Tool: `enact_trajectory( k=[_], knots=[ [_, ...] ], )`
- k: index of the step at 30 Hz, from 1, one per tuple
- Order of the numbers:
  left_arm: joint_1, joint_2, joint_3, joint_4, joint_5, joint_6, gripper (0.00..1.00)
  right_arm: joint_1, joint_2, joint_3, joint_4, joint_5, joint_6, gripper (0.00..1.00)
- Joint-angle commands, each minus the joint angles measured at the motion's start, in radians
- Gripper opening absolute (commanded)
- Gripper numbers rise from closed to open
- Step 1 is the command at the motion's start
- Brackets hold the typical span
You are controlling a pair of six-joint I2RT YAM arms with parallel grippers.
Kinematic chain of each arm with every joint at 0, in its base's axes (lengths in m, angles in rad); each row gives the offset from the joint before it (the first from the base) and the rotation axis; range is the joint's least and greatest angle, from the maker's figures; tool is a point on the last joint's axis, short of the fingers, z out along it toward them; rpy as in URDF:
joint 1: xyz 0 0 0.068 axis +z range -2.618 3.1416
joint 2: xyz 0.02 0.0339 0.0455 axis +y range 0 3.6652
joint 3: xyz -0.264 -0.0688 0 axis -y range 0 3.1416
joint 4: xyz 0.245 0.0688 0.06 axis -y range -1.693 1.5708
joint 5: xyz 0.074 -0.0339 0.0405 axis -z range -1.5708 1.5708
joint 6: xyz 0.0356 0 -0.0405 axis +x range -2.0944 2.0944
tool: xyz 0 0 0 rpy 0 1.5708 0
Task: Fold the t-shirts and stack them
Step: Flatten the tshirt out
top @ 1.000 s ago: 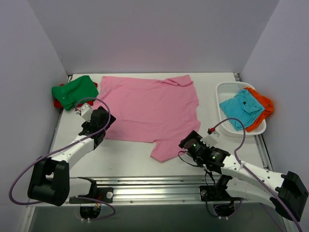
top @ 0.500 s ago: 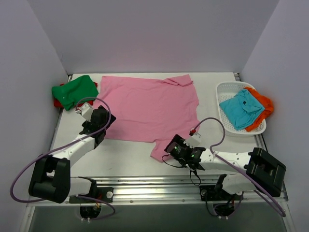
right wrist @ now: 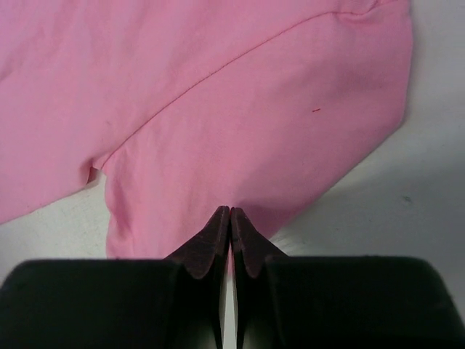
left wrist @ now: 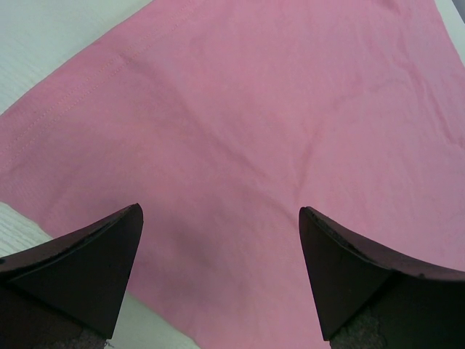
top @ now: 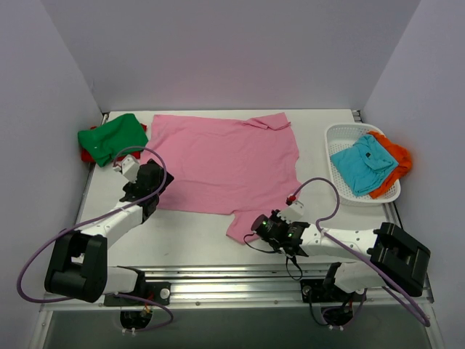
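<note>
Looks like the first fold on the pink shirt [top: 221, 163] is just getting going

It's lying spread flat mid-table, collar toward the right. The green shirt [top: 112, 134] is sitting on a red one [top: 86, 155] back-left, and the teal [top: 360, 161] and orange [top: 398, 156] are lying in the basket [top: 341, 132] on the right. The right gripper [right wrist: 229, 212] is just over the near sleeve's edge, fingers pressed together. The left gripper [left wrist: 218, 218] is hovering spread wide over the left hem, gripping nothing. I'm guessing the left needs to close on that hem and the right on the sleeve, then both lift together. The table [top: 189, 243] is plain white, with pale bare walls boxing it in.
</note>
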Motion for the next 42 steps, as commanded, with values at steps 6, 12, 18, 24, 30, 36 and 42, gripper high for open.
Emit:
enact_trajectory(
  k=[6, 12, 18, 24, 30, 36, 42],
  knots=[
    [0.006, -0.040, -0.016, 0.023, -0.005, -0.009, 0.98, 0.029, -0.092, -0.003, -0.083, 0.054, 0.013, 0.30],
    [0.005, -0.059, -0.024, 0.021, -0.010, -0.011, 0.98, 0.076, -0.126, -0.027, -0.077, 0.069, 0.047, 0.59],
    [0.006, -0.046, -0.024, 0.026, -0.008, -0.011, 0.98, 0.076, -0.032, -0.024, 0.026, 0.037, 0.030, 0.58],
    [0.006, -0.033, -0.024, 0.037, -0.013, -0.011, 0.98, 0.075, 0.094, -0.001, 0.109, 0.009, 0.007, 0.53],
    [0.008, -0.019, -0.019, 0.043, -0.018, -0.008, 0.98, 0.066, 0.121, 0.024, 0.104, 0.018, -0.016, 0.33],
    [0.008, -0.023, -0.022, 0.041, -0.018, -0.009, 0.98, 0.061, 0.068, 0.024, 0.054, 0.051, -0.023, 0.00],
    [0.000, -0.028, -0.030, 0.032, -0.005, -0.012, 0.99, 0.055, -0.017, 0.019, -0.027, 0.098, -0.034, 0.00]
  ],
)
